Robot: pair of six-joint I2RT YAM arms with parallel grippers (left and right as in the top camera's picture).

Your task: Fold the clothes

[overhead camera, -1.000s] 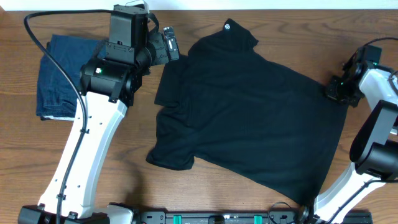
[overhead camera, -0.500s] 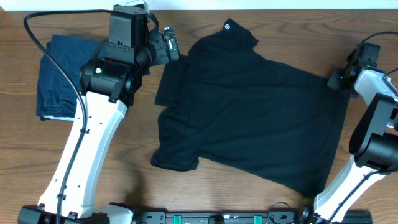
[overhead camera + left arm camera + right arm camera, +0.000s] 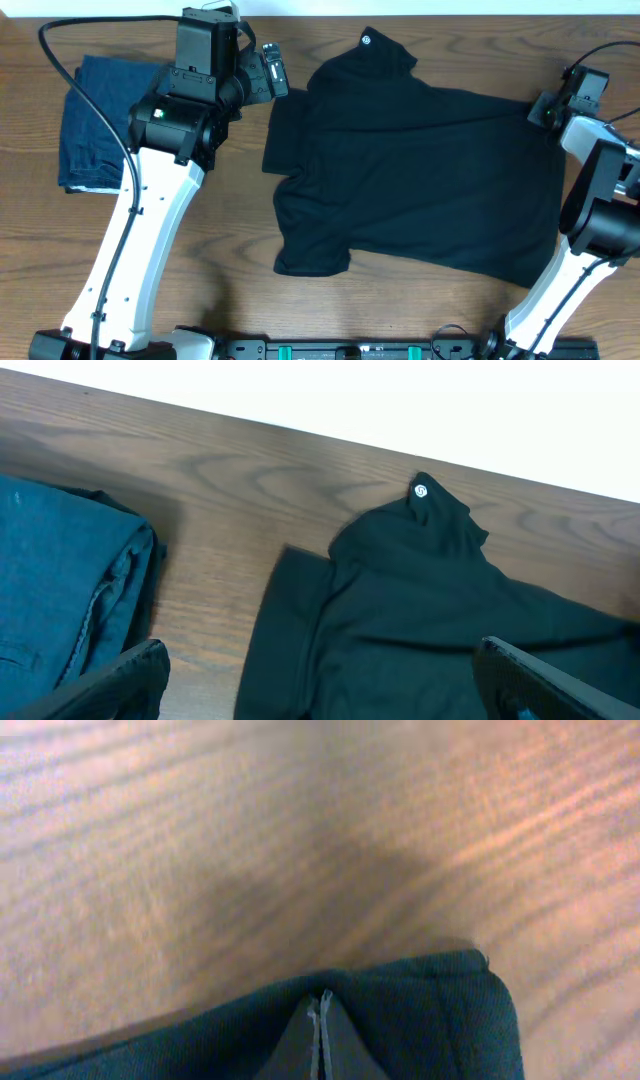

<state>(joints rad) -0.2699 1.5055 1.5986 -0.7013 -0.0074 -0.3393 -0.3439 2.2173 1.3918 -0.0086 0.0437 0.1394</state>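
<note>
The black T-shirt (image 3: pixel 420 175) lies spread flat, centre-right on the table, its long axis running left to right. Its sleeves are toward the left, and a peak with a round white mark (image 3: pixel 366 41) points to the far edge. My right gripper (image 3: pixel 548 108) is clenched on its far right corner. My left gripper (image 3: pixel 272 74) hangs released beside a sleeve (image 3: pixel 285 150). A folded dark blue garment (image 3: pixel 95 120) sits well to the left, partly under the left arm (image 3: pixel 150 220). Everything rests on a wood-grain table (image 3: pixel 400 320), with a white wall (image 3: pixel 400 400) behind.

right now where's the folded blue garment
In the overhead view, the folded blue garment lies far left, partly behind the left arm, apart from the black T-shirt.
</note>
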